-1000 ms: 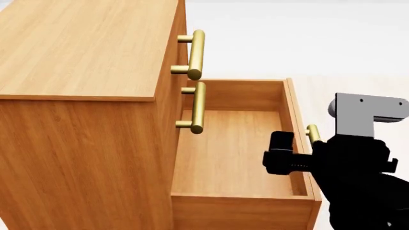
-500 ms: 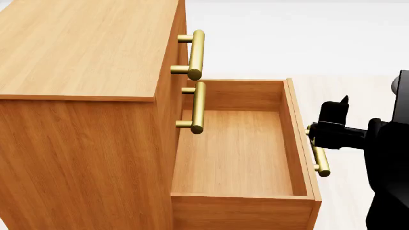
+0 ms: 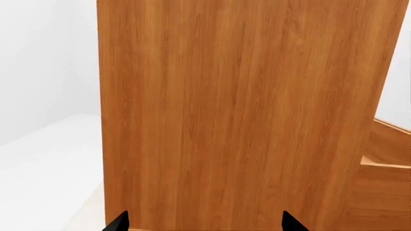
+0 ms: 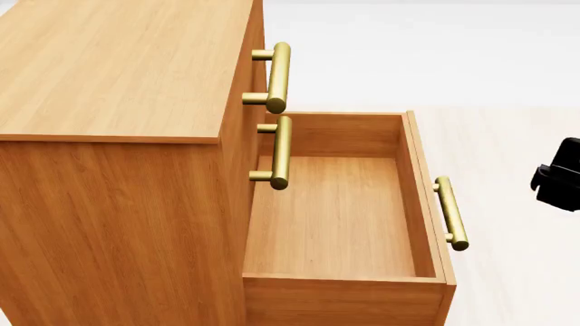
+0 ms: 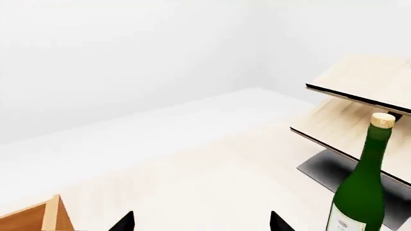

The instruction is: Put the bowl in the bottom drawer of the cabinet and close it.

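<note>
The cabinet (image 4: pixel 118 68) fills the left of the head view. Its bottom drawer (image 4: pixel 419 197) is pulled far out and holds nothing; its brass handle (image 4: pixel 450 212) faces right. The bowl is out of view in every frame. My right gripper (image 5: pixel 201 224) is open, its two black fingertips wide apart over pale floor, with a corner of the drawer (image 5: pixel 46 216) beside them. In the head view only a black part of the right arm (image 4: pixel 562 178) shows at the right edge, clear of the handle. My left gripper (image 3: pixel 205 224) is open, close to the cabinet's side panel (image 3: pixel 237 110).
The two upper drawers are shut, their brass handles (image 4: pixel 279 76) (image 4: pixel 281 151) jutting over the open drawer. In the right wrist view a tall green bottle (image 5: pixel 359 192) stands in front of a pale slanted wooden rack (image 5: pixel 359 96) on a dark base (image 5: pixel 324 171). Pale floor lies around.
My right arm has drawn back out of the drawer to the right, past the handle, and now shows only at the head view's right edge. The drawer has stayed open.
</note>
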Controlling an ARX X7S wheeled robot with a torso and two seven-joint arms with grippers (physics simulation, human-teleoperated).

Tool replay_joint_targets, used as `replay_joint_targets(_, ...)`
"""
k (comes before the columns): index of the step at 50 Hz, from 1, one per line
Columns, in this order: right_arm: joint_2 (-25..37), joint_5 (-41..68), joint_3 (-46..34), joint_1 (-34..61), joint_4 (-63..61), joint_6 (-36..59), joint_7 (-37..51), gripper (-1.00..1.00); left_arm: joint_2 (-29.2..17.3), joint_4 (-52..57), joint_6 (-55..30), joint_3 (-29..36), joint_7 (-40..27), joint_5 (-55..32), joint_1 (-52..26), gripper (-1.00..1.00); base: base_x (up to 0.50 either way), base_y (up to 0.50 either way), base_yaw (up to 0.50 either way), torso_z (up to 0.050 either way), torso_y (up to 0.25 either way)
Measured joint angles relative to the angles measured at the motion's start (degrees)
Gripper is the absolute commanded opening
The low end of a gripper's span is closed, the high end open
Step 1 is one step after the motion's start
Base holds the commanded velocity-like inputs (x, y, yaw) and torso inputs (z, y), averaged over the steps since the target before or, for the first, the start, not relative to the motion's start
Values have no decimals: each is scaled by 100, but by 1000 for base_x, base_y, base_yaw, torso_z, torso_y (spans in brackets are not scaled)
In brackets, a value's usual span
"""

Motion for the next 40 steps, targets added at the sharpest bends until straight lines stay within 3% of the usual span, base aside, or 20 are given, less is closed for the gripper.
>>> replay_joint_targets(40, -312, -533, 884, -553, 1080, -804, 636, 100, -43, -51, 39, 51, -52, -55, -36, 100, 0, 0, 0, 0, 0)
